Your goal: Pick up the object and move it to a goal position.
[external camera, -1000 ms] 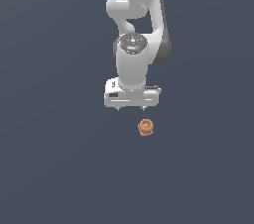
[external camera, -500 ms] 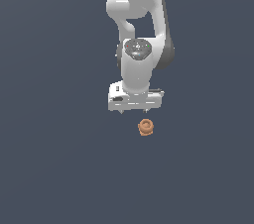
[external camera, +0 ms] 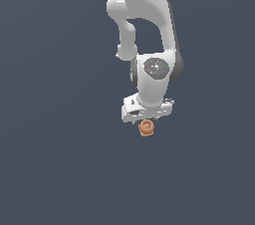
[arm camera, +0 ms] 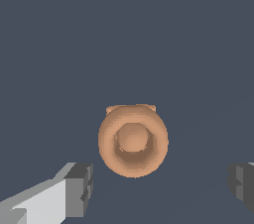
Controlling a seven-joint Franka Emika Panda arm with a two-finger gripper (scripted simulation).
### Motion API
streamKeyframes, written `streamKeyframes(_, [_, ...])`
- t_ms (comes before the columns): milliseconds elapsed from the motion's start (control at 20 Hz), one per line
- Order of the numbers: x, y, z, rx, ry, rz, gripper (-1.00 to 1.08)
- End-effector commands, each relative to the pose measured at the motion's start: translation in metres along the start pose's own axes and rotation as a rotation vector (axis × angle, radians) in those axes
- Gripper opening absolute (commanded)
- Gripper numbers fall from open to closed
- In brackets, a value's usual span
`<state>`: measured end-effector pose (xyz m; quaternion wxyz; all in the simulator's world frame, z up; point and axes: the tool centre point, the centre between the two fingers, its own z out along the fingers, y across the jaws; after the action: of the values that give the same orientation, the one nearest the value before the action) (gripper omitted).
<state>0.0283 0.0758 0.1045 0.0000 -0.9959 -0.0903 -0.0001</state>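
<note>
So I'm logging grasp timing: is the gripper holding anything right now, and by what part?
Nothing is held. The gripper is open, one finger on each side of the orange object, with gaps between.

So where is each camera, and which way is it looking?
Exterior view: sits off the arm, away from it, facing the white arm; its pincer hangs just above the orange spool.
Wrist view: sits on the wrist, looking straight down at the spool on the grey floor; two spread grey fingertips show, not touching the spool.
Both views share the spool and the pincer.
</note>
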Motion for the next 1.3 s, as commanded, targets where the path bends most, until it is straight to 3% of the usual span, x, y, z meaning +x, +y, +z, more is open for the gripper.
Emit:
streamKeyframes(0, [0.004, -0.008, 0.008, 0.0, 0.0, -0.021, 1.0])
streamKeyframes(450, [0.005, -0.013, 0.018, 0.0, -0.001, -0.034, 1.0])
streamKeyframes(1150, [0.006, -0.014, 0.065, 0.0, 0.0, -0.037, 1.0])
streamKeyframes(1200, [0.006, -0.014, 0.065, 0.0, 0.0, -0.037, -1.0])
streamKeyframes(1250, [0.006, -0.014, 0.065, 0.0, 0.0, -0.037, -1.0])
